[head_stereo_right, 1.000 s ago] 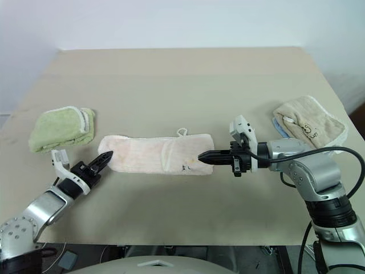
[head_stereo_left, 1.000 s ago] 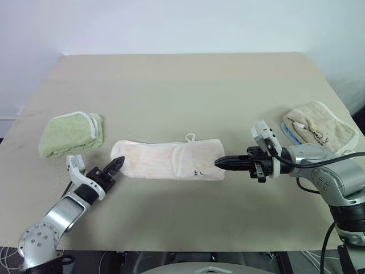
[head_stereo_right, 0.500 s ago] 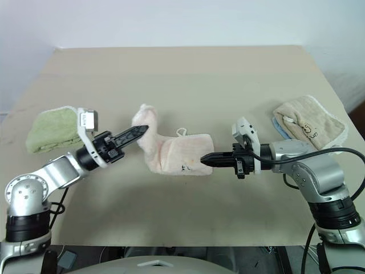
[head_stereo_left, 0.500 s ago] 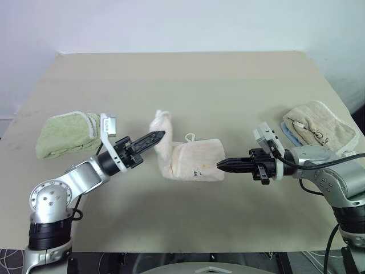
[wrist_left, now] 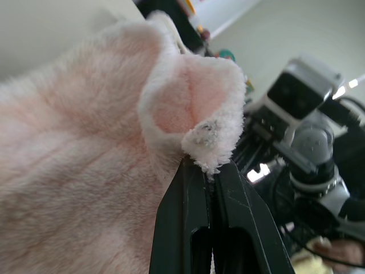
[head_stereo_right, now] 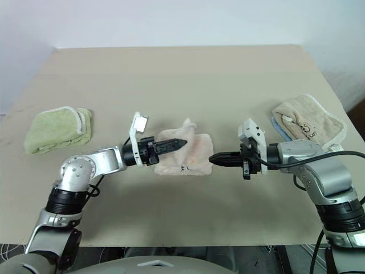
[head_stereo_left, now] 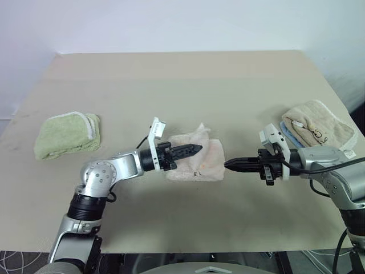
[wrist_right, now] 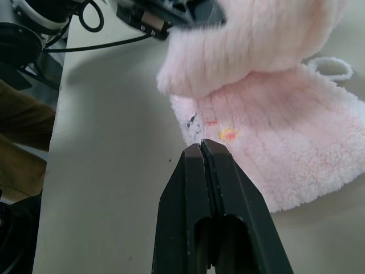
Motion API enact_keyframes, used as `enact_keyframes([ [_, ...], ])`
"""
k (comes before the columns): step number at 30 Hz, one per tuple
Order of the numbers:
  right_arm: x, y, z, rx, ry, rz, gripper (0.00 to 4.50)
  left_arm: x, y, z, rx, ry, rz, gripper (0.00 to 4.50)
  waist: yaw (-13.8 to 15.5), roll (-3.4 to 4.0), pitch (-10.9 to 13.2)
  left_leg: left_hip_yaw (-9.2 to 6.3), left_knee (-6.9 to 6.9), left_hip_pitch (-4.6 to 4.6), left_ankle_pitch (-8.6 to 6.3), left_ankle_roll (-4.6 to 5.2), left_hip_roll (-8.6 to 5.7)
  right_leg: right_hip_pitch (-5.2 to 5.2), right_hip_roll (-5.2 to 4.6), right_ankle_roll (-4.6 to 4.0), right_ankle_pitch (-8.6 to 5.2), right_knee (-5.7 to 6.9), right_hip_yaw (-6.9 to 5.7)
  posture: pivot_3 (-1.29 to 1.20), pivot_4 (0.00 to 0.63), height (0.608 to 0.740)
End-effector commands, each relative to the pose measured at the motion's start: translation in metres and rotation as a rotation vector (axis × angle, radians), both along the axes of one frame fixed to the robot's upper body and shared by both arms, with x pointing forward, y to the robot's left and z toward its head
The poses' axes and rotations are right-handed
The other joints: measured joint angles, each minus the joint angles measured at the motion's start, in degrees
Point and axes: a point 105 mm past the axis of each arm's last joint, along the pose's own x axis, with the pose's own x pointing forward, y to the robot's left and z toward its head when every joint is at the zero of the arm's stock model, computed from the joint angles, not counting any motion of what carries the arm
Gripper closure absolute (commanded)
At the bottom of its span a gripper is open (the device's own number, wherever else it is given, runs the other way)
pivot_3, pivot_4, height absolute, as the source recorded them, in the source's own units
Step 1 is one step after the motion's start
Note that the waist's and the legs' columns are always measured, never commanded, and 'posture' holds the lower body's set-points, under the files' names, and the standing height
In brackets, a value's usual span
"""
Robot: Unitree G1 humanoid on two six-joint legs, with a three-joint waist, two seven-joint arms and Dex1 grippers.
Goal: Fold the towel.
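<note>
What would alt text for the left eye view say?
The left gripper pinches an end of the pink towel, carrying it over the rest; the right gripper, shut, points at its right edge. Green towel and beige towel lie at the table's sides.

No readable text, label, brand or number is showing anywhere. The towel (head_stereo_right: pixel 185 154) is carrying a small dark embroidered mark (head_stereo_right: pixel 183 167) near its front edge, but its shape is staying too small to make out as letters. The beige towel (head_stereo_right: pixel 309 124) is bearing dark stitched curls (head_stereo_right: pixel 312 131) that are not resolving into legible characters either.
</note>
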Motion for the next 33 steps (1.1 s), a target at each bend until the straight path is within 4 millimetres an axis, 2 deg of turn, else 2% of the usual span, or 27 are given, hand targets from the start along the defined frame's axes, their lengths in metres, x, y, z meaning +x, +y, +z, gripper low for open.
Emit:
enact_keyframes([
  [1, -0.001, -0.002, 0.011, 0.006, -0.049, 0.001, 4.50, -0.005, -0.009, 0.004, 0.009, -0.038, -0.061, 4.47, 0.0, 0.00, 0.0, 0.00, 0.02, 0.00, 0.00, 0.00, 0.00, 0.01, 0.00, 0.00, 0.00, 0.00, 0.00, 0.00, 0.150, 0.728],
  [6, -0.001, -0.002, 0.010, 0.005, -0.048, -0.002, 4.50, 0.000, -0.012, 0.002, 0.035, -0.067, -0.047, 4.47, 0.0, 0.00, 0.0, 0.00, 0.06, 0.00, 0.00, 0.01, -0.01, 0.03, 0.00, 0.02, 0.01, 0.00, 0.00, 0.00, 0.150, 0.728],
  [7, 0.000, -0.003, 0.009, -0.002, -0.051, -0.006, 4.50, 0.002, -0.013, 0.002, 0.039, -0.088, -0.032, 4.05, 0.0, 0.00, 0.0, 0.00, 0.07, 0.00, 0.00, 0.01, -0.01, 0.03, 0.00, 0.03, 0.01, 0.01, 0.00, 0.00, 0.150, 0.728],
  [9, 0.002, -0.005, 0.008, -0.010, -0.057, -0.014, 4.50, 0.005, -0.017, 0.006, 0.029, -0.119, -0.011, 3.67, 0.0, -0.01, 0.0, 0.00, 0.09, 0.00, 0.00, 0.01, -0.01, 0.04, 0.00, 0.03, 0.02, 0.01, 0.00, 0.00, 0.150, 0.728],
  [14, 0.003, -0.007, 0.009, -0.010, -0.059, -0.015, 4.50, 0.004, -0.023, 0.013, -0.016, -0.142, -0.013, 1.93, 0.1, -0.02, 0.0, -0.01, 0.17, 0.00, 0.00, 0.01, -0.01, 0.09, 0.00, 0.04, 0.03, 0.01, -0.02, 0.00, 0.150, 0.728],
  [19, 0.003, -0.012, 0.010, -0.021, -0.050, -0.012, 4.50, 0.002, -0.022, 0.034, -0.091, -0.155, -0.025, 0.22, 0.0, -0.03, 0.0, -0.01, 0.25, 0.00, 0.00, 0.01, -0.01, 0.10, 0.02, 0.05, 0.03, 0.06, -0.03, 0.00, 0.150, 0.728],
  [20, 0.003, -0.014, 0.010, -0.025, -0.049, -0.011, 4.50, 0.002, -0.020, 0.038, -0.101, -0.161, -0.023, 0.02, 0.0, -0.03, 0.0, -0.02, 0.28, 0.00, 0.00, 0.02, -0.01, 0.12, 0.03, 0.06, 0.03, 0.07, -0.04, 0.00, 0.150, 0.728],
  [24, 0.007, -0.019, 0.014, -0.034, -0.060, -0.016, 4.50, 0.009, -0.008, 0.051, -0.107, -0.232, 0.008, 0.02, -0.1, -0.03, 0.0, -0.03, 0.40, 0.00, -0.01, 0.02, 0.00, 0.17, 0.04, 0.06, 0.04, 0.11, -0.08, 0.00, 0.150, 0.728],
  [27, 0.013, -0.020, 0.021, -0.027, -0.089, -0.018, 4.50, 0.015, 0.015, 0.061, -0.084, -0.358, 0.038, 0.02, -0.2, -0.02, 0.0, -0.03, 0.44, 0.00, 0.00, 0.02, 0.00, 0.16, 0.05, 0.07, 0.04, 0.16, -0.09, 0.00, 0.150, 0.728],
  [33, 0.020, -0.012, 0.028, -0.013, -0.133, -0.016, 4.50, 0.024, 0.048, 0.049, 0.039, -0.582, 0.095, 0.02, 0.0, -0.01, 0.0, -0.02, 0.41, 0.01, -0.01, 0.01, 0.00, 0.14, 0.03, 0.04, 0.04, 0.15, -0.06, 0.00, 0.150, 0.728],
])
